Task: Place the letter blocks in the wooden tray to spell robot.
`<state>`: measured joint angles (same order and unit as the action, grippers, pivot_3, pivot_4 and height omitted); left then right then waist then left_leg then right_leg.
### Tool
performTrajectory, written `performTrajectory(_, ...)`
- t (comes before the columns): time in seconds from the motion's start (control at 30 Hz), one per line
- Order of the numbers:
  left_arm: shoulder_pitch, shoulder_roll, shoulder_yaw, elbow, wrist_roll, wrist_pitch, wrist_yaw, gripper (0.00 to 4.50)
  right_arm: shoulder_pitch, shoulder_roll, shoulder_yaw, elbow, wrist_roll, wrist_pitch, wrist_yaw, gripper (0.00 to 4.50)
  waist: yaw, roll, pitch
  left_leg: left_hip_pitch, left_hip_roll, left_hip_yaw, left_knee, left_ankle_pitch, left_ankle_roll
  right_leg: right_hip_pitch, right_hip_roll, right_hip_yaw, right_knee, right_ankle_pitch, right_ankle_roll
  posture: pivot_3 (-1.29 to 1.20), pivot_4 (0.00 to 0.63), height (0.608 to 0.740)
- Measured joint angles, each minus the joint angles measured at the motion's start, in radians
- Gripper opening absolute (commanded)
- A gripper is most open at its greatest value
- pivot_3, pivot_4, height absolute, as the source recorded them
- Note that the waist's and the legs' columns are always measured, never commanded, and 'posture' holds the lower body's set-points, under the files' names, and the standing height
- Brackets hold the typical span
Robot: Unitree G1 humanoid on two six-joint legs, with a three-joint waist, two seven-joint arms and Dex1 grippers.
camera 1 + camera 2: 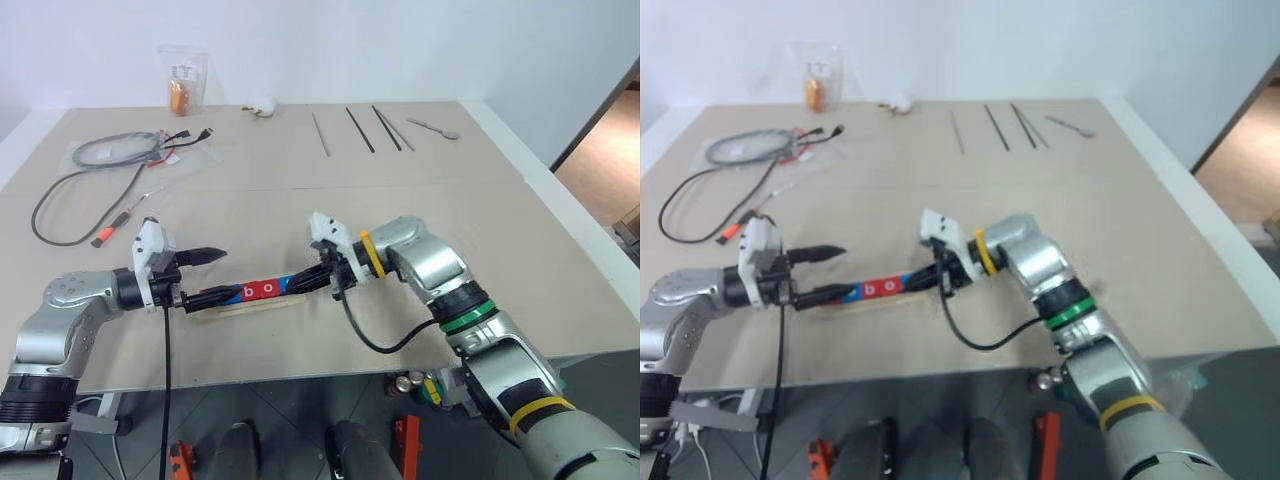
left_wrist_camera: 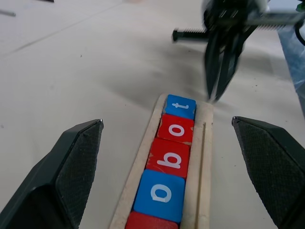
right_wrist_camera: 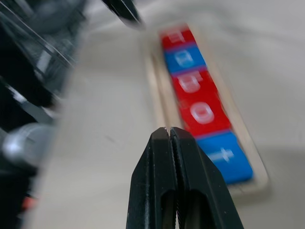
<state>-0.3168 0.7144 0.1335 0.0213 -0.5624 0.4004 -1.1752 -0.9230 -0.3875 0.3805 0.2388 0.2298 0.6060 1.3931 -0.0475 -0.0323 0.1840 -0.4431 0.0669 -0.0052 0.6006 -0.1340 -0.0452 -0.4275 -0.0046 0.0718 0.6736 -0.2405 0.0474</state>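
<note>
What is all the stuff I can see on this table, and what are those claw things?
wooden tray: one, pale cream, near the table's front edge, between the claws
letter blocks: five, red and blue, in a row in the tray
table: one, beige
cables: a bundle, grey and black, far left
screwdriver: one, orange handle, left
bag: one, clear, orange contents, far edge
thin rods: four, dark, far side
spoon: one, grey, far right
left gripper: black fingers, open, at the tray's left end
right gripper: black fingers, shut, empty, at the tray's right end

Letter blocks in wooden tray
</note>
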Motion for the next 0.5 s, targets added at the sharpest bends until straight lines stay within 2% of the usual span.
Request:
performTrajectory(0.2, 0.066, 0.025, 0.077, -0.047, -0.048, 0.058, 0.023, 4.50, 0.066, -0.118, -0.058, -0.156, 0.041, 0.056, -0.024, 0.04, 0.000, 0.000, 0.000, 0.000, 0.000, 0.000, 0.000, -0.001, -0.001, 0.000, 0.000, 0.000, 0.000, -0.002, -0.002, 0.00, 0.150, 0.740)
performTrajectory(0.5, 0.318, 0.103, 0.218, -0.163, -0.067, 0.077, 0.032, 4.50, 0.301, -0.299, -0.260, -0.348, 0.110, 0.100, -0.144, 0.04, 0.000, 0.000, 0.000, 0.000, 0.000, 0.002, -0.001, -0.002, -0.003, -0.003, -0.003, 0.000, 0.000, -0.004, -0.005, 0.00, 0.150, 0.740)
